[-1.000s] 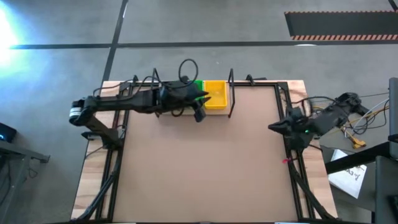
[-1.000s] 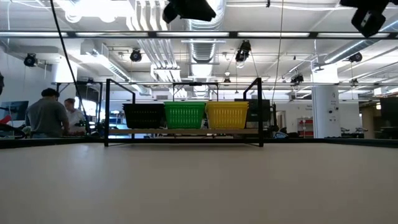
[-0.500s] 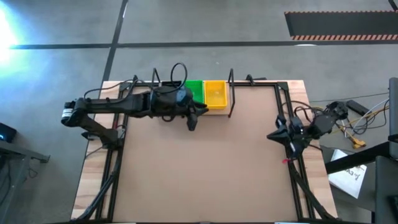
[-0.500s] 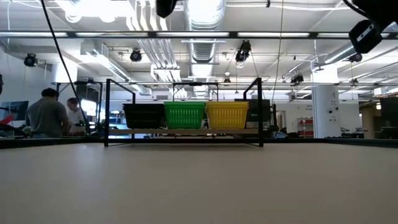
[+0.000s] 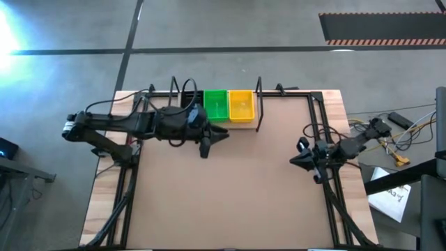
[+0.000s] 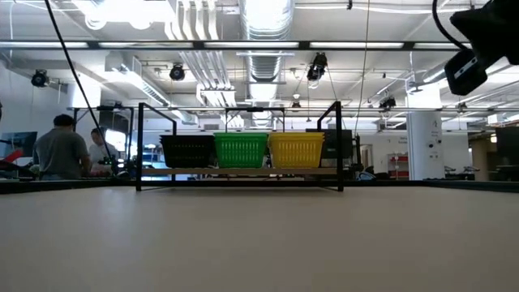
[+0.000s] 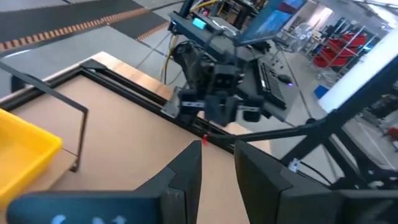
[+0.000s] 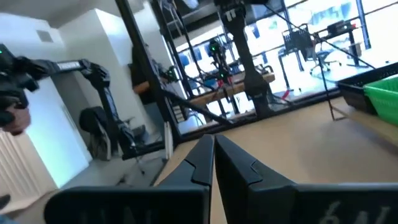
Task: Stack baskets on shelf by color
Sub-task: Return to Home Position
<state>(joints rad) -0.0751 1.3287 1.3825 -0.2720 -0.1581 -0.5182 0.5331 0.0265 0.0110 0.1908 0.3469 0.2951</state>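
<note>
The shelf [image 6: 243, 171] is lying just beside the left gripper [image 5: 206, 148], long axis crosswise. It is carrying black [image 6: 187, 151], green [image 5: 215, 104] and yellow baskets [image 5: 241, 106]. The left gripper's fingers are hanging slightly parted and empty. The right gripper [image 5: 294, 160], pressed together, is sitting well apart.

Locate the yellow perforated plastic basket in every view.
High view: yellow perforated plastic basket between the green perforated plastic basket and the shelf's black wire upright.
Low view: rightmost of three baskets, by that upright.
Left wrist view: one corner shows, near the upright.
Right wrist view: not in it.
Shared landmark: the black wire upright.
</note>
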